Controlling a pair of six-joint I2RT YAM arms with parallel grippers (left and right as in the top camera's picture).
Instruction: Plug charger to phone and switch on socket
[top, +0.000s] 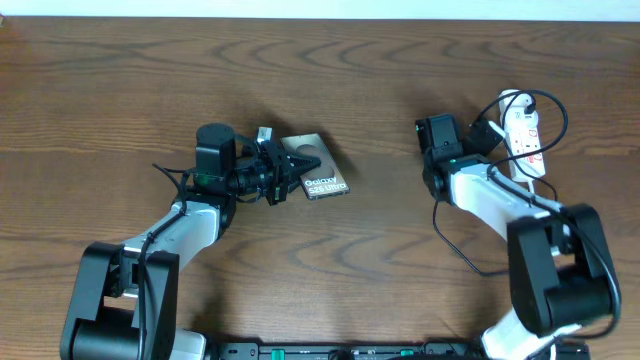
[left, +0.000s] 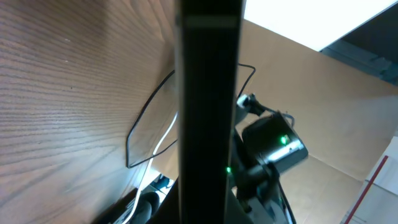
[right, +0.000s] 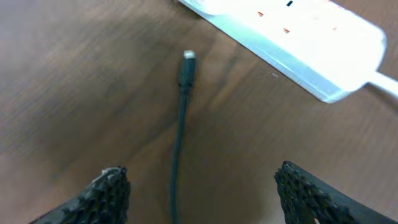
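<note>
Now, nearest the arm bases, the counter (top: 350, 290) is bare wood with plenty of open room across the middle. Only a thin loop of the charger (right: 180, 118) trails through on the right. Count it up: one phone (top: 322, 170), one charger, one socket (right: 298, 37), two claws.

Moving out, the left claw (top: 283, 175) sits at the phone's left edge and looks clamped onto it. The phone is tilted, lettering up, left of centre and well clear of every counter edge. On the left wrist view the dark slab runs straight down the middle of the picture, edge-on.

Over on the right, the right claw (right: 200, 177) is spread wide and gripping nothing. Its two fingers (right: 109, 193) stand either side of the charger cable without touching it. The cable runs away between them to its connector tip (right: 188, 57), which lies flat on the wood just short of the socket, apart from it.

Farthest out, the white socket lies on the right side, red marks on top, with open wood between it and the far edge.
</note>
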